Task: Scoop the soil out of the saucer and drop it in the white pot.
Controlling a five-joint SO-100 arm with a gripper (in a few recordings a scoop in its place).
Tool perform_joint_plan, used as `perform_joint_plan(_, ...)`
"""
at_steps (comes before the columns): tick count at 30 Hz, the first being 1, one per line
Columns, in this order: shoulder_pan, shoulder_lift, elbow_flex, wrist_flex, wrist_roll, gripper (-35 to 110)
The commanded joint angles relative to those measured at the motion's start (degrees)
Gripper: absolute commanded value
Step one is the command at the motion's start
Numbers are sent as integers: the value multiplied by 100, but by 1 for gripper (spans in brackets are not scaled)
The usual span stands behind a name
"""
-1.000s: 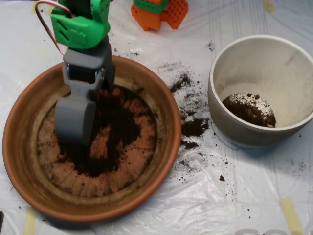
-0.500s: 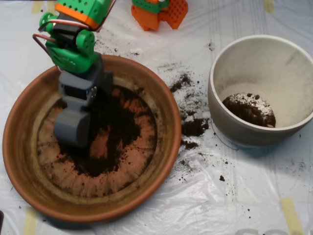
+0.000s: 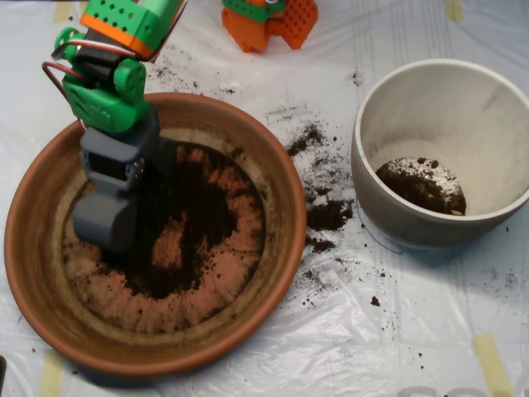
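Note:
The terracotta saucer (image 3: pixel 273 178) fills the left half of the overhead view. Dark soil (image 3: pixel 194 219) lies in a patchy ring on its ridged floor, with bare clay showing in the middle. My grey gripper (image 3: pixel 104 225) hangs from the green arm over the saucer's left inner part, its lower end down at the soil's left edge. The white pot (image 3: pixel 388 107) stands at the right, apart from the saucer, with a clump of soil (image 3: pixel 421 184) on its bottom.
Spilled soil crumbs (image 3: pixel 324 207) lie on the clear plastic sheet between saucer and pot. An orange and green block (image 3: pixel 269 21) sits at the top edge, behind the saucer. Yellow tape strips (image 3: pixel 491 364) hold the sheet down.
The arm has swung left and reached out a little. The gripper has moved from the soil's middle-left toward the saucer's left wall. The soil in the pot looks the same.

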Motion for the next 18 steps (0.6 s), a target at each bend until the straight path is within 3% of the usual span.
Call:
perform_joint_plan(1, -97, 88, -290, -62, -26, 23)
perform_joint_plan(7, -448, 202, -193, -53, 0, 4)
perform_joint_plan(18, -1283, 1371, -448, 580, 352, 0)
